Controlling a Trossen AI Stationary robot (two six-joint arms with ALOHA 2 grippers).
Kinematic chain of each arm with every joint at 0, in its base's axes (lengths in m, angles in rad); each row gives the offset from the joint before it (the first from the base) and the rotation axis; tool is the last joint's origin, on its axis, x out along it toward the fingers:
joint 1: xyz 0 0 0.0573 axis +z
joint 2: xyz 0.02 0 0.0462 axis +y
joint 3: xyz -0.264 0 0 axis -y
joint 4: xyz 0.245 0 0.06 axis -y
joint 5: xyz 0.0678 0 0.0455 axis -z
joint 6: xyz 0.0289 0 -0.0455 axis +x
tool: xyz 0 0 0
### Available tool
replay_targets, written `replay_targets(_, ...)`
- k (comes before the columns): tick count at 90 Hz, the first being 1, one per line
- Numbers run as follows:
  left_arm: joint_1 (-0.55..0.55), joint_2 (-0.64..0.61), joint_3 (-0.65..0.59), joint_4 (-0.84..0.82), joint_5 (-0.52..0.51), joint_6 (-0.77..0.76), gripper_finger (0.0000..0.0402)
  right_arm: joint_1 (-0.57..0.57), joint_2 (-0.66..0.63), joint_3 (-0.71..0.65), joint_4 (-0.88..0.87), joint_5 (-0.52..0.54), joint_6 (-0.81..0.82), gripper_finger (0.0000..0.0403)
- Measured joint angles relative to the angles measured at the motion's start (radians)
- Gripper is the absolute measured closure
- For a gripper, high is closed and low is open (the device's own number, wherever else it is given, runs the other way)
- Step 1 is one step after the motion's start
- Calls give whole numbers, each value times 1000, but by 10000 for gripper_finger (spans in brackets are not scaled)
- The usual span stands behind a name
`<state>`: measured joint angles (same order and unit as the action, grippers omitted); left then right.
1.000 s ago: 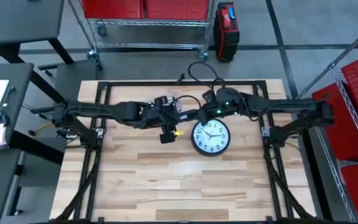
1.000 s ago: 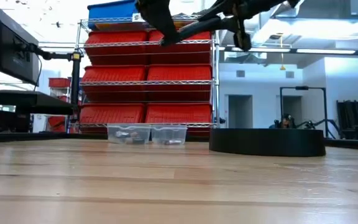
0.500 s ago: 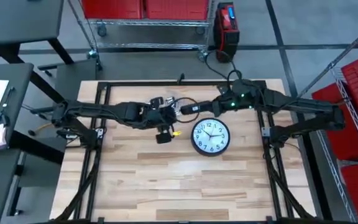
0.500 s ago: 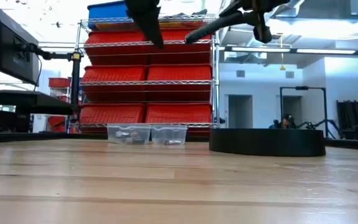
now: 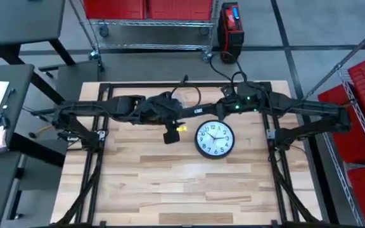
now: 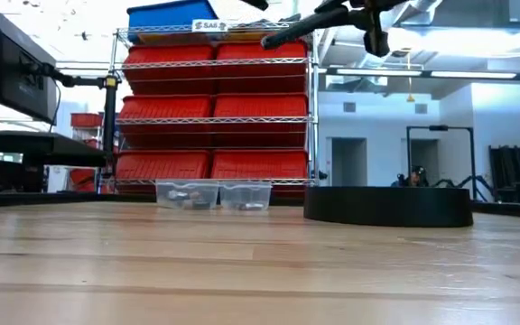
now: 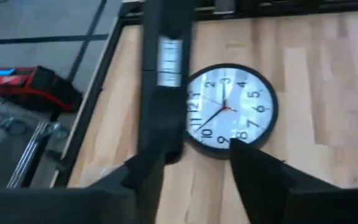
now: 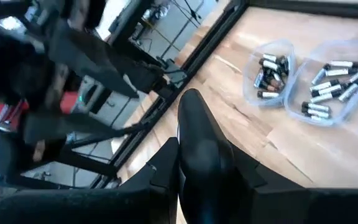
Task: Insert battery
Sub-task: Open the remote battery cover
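Observation:
A round black wall clock (image 5: 215,139) lies face up on the wooden table, right of centre. Several batteries lie in two clear tubs (image 8: 269,71) (image 8: 331,87) near the table's far edge. In the high view the arms cover these tubs. My left gripper (image 7: 194,158) hovers open above the table just left of the clock, with nothing between its fingers. My right gripper (image 5: 187,111) holds a black tube with a white label in the air, beyond the clock's far-left side, pointing toward the table's left. No battery shows in its fingers.
A black metal frame (image 5: 106,95) runs along the table's far, left and right sides. Shelves of red bins (image 6: 215,108) stand beyond the far edge. The table's near half (image 5: 182,183) is bare wood.
My right gripper has drawn back from above the clock's far-left rim toward the table's far right and has stayed high. My left gripper has risen, almost leaving the top of the low view. The clock has not moved.

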<state>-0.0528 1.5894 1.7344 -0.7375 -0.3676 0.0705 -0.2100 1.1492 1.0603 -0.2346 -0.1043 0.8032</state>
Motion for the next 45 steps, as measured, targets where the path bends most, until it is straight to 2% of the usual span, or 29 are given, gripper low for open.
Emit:
replay_targets(21,2,36,0,80,-13,60,122,1,0,0,14,0,0,340)
replay_targets(37,2,56,0,106,-127,127,110,7,0,0,28,0,8,340)
replay_targets(45,3,70,0,139,-137,146,109,14,0,0,39,0,14,340)
